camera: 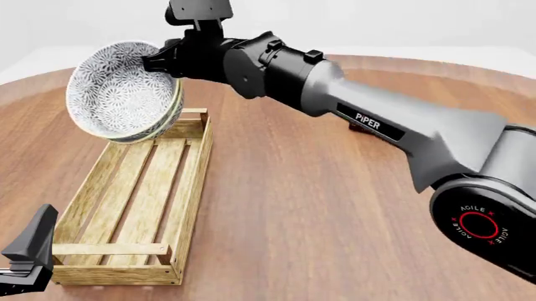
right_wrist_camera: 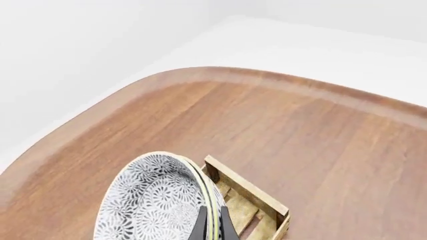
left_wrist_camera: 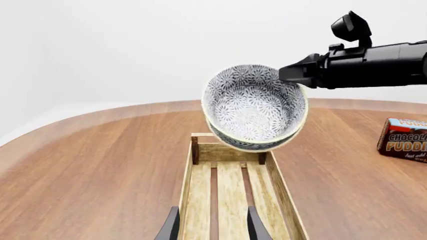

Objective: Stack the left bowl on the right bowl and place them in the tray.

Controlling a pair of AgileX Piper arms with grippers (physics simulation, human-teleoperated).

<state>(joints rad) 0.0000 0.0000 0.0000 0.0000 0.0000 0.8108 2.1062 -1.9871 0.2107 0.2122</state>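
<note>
Two nested bowls [camera: 122,91] with a grey-white floral pattern hang tilted on their side in the air, over the far end of the light-wood tray [camera: 150,194]. My right gripper [camera: 163,63] is shut on their upper rim. The left wrist view shows the bowls [left_wrist_camera: 253,107] above the tray's far end wall [left_wrist_camera: 230,152], with the right gripper [left_wrist_camera: 290,75] on the rim. The right wrist view shows the bowls [right_wrist_camera: 153,200], the pinching fingers [right_wrist_camera: 212,225] and the tray corner [right_wrist_camera: 250,192]. My left gripper [left_wrist_camera: 212,227] is open and empty at the tray's near end [camera: 29,251].
A chocolate pudding box [left_wrist_camera: 405,140] lies on the wooden table to the right of the tray; in the front view it is mostly hidden behind the right arm [camera: 360,127]. The right arm [camera: 368,119] stretches diagonally across the table.
</note>
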